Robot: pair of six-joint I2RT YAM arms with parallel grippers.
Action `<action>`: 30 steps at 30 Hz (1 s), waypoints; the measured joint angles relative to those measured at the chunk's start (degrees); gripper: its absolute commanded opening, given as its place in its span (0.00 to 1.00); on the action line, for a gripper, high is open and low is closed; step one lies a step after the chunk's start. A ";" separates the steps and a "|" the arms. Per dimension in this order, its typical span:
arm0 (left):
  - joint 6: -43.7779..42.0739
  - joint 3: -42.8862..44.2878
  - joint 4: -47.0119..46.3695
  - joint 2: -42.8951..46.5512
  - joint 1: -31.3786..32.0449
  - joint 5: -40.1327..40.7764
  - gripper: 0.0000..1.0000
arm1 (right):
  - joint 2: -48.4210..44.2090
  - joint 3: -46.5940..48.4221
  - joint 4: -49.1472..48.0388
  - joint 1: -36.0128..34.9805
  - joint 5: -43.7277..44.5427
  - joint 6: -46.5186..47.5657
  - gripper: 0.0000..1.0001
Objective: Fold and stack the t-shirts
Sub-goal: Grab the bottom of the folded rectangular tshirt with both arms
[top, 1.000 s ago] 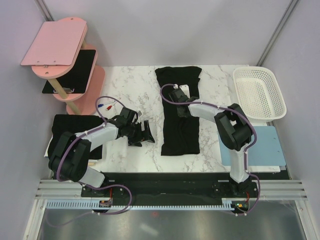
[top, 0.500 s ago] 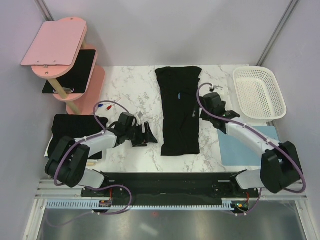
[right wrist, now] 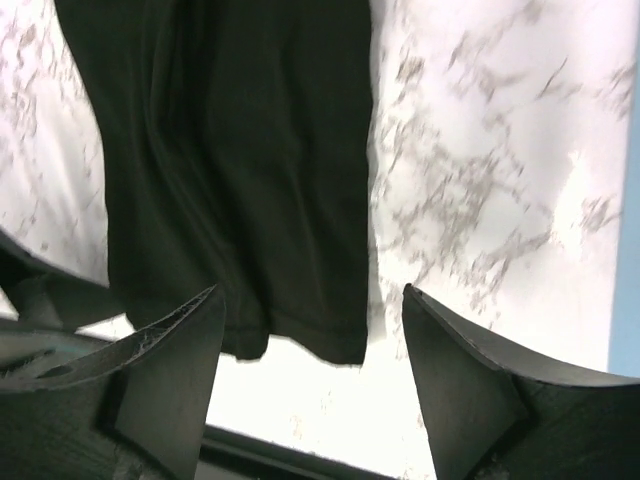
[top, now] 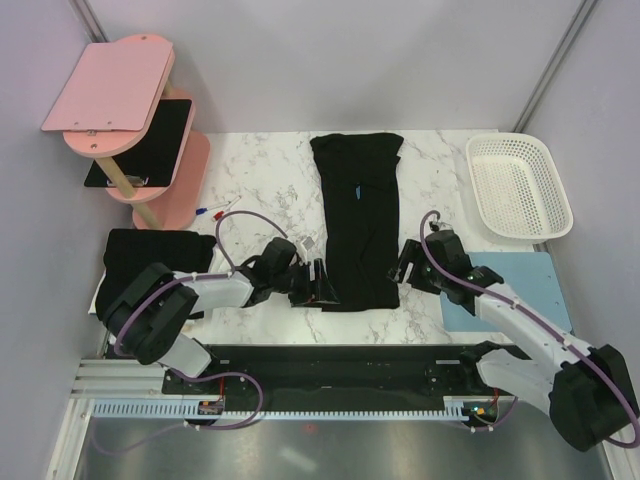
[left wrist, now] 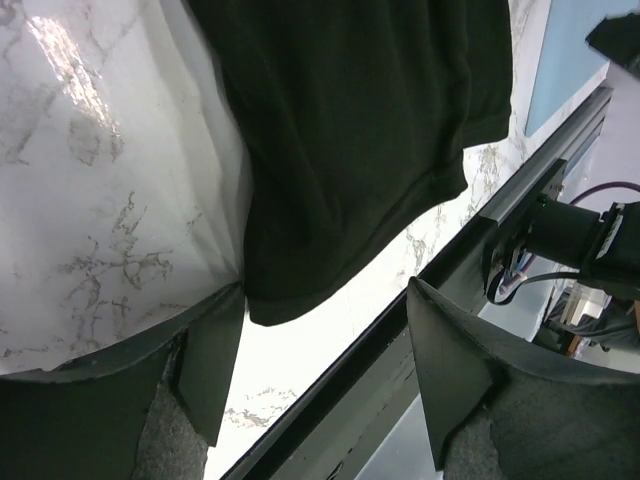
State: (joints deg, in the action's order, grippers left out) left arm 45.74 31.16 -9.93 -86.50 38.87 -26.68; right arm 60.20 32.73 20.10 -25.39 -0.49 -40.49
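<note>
White marble tabletop [top: 260,180], pale walls. Long-folded black t-shirt [top: 358,220] lies mid-tabletop; 2nd t-shirt [top: 150,255] at L edge. L gripper [top: 312,284] & R gripper [top: 410,266] flank near hem, jaws wide, empty. Wrist cams show hem corners close-up; only top cam shows basket [top: 520,185].

A white basket [top: 520,190] is sitting at the marble tabletop's [top: 260,170] far right, a light blue mat [top: 545,285] lying nearer along that edge. At the left, a pink tiered shelf [top: 110,85] is holding a black board [top: 150,140], two pens [top: 212,211] lying beside its base.
</note>
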 measured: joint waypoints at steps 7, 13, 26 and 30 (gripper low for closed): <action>1.77 0.00 0.26 -0.35 0.87 1.73 0.61 | -5.46 -7.39 0.00 -0.02 -5.55 -3.54 0.69; 2.47 0.63 0.35 -2.03 1.11 2.03 0.51 | -4.61 -13.84 -6.36 -0.39 -9.68 -7.45 0.66; 3.04 1.05 1.88 -3.98 1.51 2.99 0.02 | 2.25 -17.29 -19.32 -1.16 -11.72 -11.19 0.00; 3.06 0.83 4.68 -2.08 1.64 4.33 0.02 | 0.39 -17.35 -17.07 -1.51 -10.97 -10.69 0.00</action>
State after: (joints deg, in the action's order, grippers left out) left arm 48.80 31.99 -5.26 -88.58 40.51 -22.35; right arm 60.60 15.38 3.03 -26.89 -11.46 -51.18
